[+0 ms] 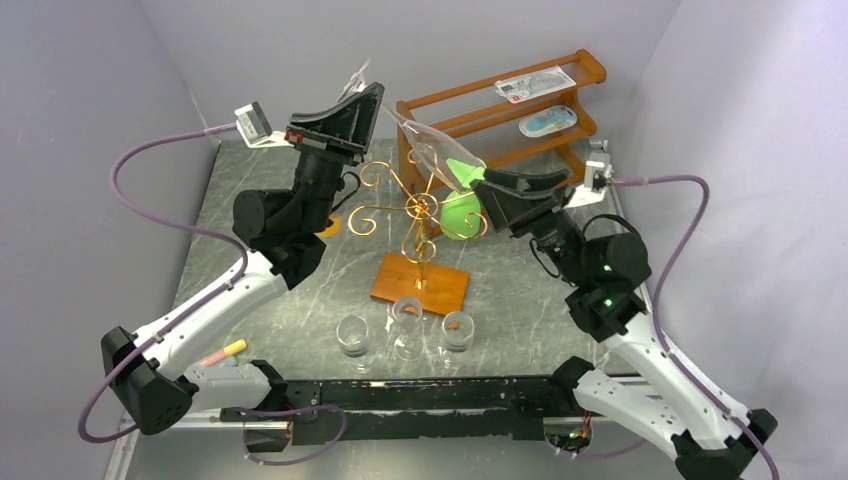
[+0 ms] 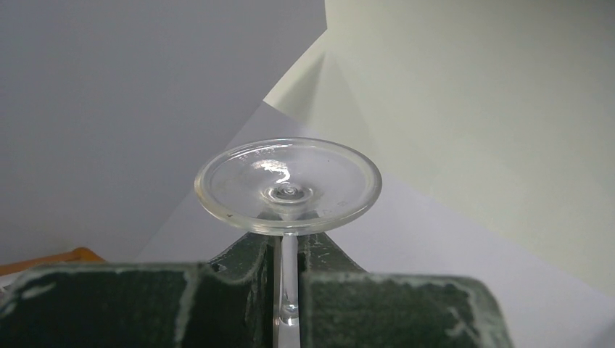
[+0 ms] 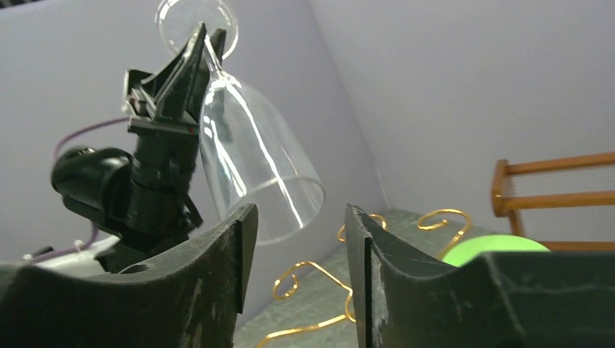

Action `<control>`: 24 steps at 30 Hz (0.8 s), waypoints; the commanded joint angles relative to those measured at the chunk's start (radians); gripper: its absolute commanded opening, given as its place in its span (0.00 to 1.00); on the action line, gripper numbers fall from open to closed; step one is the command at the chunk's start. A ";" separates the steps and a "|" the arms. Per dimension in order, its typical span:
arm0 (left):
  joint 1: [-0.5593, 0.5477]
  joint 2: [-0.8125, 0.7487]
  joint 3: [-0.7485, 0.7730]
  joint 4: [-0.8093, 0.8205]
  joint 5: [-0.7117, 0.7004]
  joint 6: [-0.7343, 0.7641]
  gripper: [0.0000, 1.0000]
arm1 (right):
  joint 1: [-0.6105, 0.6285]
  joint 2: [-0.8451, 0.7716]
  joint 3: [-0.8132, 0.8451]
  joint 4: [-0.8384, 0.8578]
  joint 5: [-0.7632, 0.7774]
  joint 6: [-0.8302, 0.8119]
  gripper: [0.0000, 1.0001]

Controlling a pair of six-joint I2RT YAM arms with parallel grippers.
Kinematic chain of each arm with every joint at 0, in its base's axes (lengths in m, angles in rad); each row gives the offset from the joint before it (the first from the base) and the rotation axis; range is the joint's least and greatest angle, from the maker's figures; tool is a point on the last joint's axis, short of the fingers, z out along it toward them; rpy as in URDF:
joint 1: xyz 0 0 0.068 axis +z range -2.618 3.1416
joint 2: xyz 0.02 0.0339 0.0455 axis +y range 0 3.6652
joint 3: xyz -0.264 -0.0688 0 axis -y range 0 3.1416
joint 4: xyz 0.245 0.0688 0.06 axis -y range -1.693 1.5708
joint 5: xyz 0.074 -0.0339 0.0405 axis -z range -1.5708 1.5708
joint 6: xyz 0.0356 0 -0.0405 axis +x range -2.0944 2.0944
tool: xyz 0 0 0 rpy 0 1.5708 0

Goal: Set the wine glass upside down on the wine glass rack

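My left gripper [image 1: 362,100] is raised over the back of the table and is shut on the stem of the clear wine glass [image 1: 435,150]. In the left wrist view the stem runs between the jaws of my left gripper [image 2: 289,243], and the round foot of the wine glass [image 2: 288,185] sits just beyond them. The bowl of the wine glass [image 3: 254,159] slants down, rim lowest, above the wine glass rack [image 1: 415,205], a gold wire tree on an orange-brown base. My right gripper [image 3: 301,217] stands open just short of the rim, touching nothing, and appears beside the rack [image 1: 492,198].
A green round object [image 1: 460,215] sits by the rack's right arms. Three small clear glasses [image 1: 407,325] stand in front of the rack's base. A brown wooden shelf [image 1: 500,110] with packets is at the back right. A pink-and-yellow stick [image 1: 225,352] lies near the left base.
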 commanded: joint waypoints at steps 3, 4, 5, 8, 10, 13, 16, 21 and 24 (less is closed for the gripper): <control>0.000 -0.025 0.118 -0.099 0.028 0.122 0.05 | 0.004 -0.151 -0.024 -0.244 0.052 -0.175 0.57; 0.000 -0.023 0.130 -0.110 0.037 0.130 0.05 | 0.004 -0.171 -0.021 -0.267 0.051 -0.194 0.59; 0.001 -0.022 0.141 -0.123 0.049 0.138 0.05 | 0.004 -0.188 -0.015 -0.290 0.047 -0.213 0.60; -0.001 -0.014 0.178 -0.164 0.111 0.168 0.05 | 0.005 -0.224 0.022 -0.347 0.030 -0.297 0.64; 0.000 -0.013 0.208 -0.210 0.160 0.185 0.05 | 0.004 -0.237 0.075 -0.418 0.053 -0.376 0.67; 0.000 -0.010 0.264 -0.302 0.278 0.210 0.05 | 0.005 -0.240 0.162 -0.512 0.102 -0.444 0.74; 0.000 0.001 0.303 -0.338 0.428 0.220 0.05 | 0.004 -0.232 0.229 -0.543 0.075 -0.452 0.81; -0.001 0.078 0.382 -0.308 0.771 0.203 0.05 | 0.004 -0.183 0.314 -0.583 -0.078 -0.405 0.84; -0.002 0.120 0.397 -0.282 0.862 0.149 0.05 | 0.004 -0.134 0.366 -0.603 -0.178 -0.372 0.83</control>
